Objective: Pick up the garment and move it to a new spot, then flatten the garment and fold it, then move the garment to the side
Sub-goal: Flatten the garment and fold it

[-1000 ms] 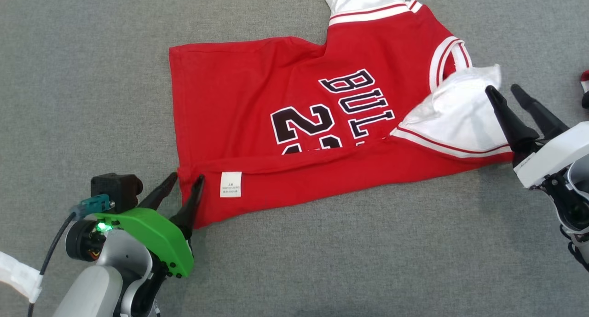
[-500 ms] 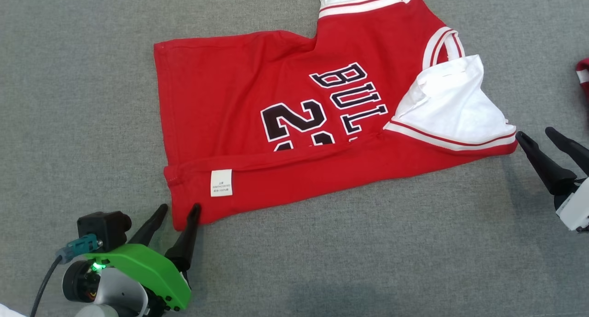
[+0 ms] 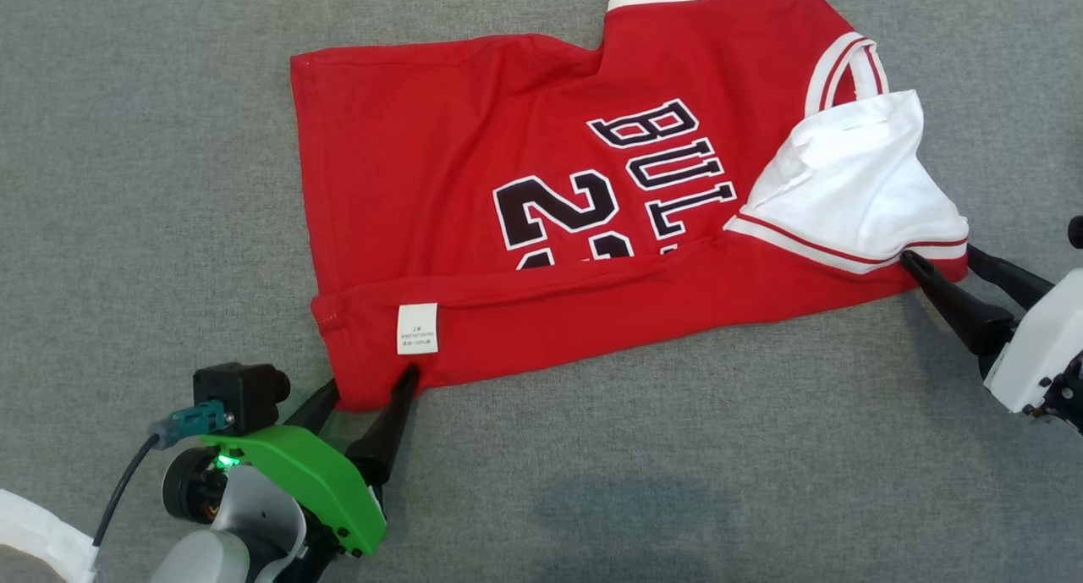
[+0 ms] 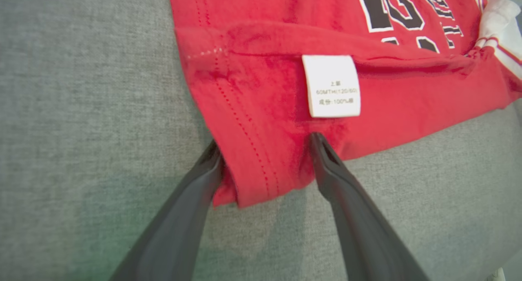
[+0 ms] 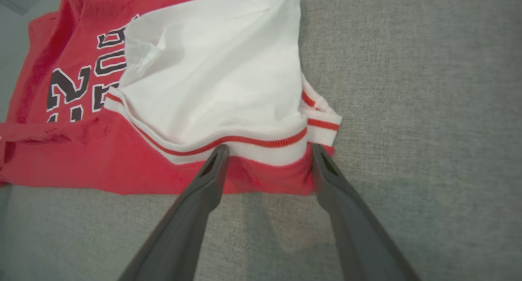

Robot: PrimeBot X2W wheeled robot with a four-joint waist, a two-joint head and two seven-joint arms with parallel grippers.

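Left end effector (image 3: 372, 378) is standing wide open, straddling the near hem corner of the red jersey (image 3: 474, 143) and clamping nothing. Right end effector (image 3: 939, 255) is likewise gaping astride the near sleeve-trim corner, empty. The jersey is lying on the grey counter (image 3: 592, 448), its long axis running left to right and its body spreading away from both arms, each arm nearest its own corner.
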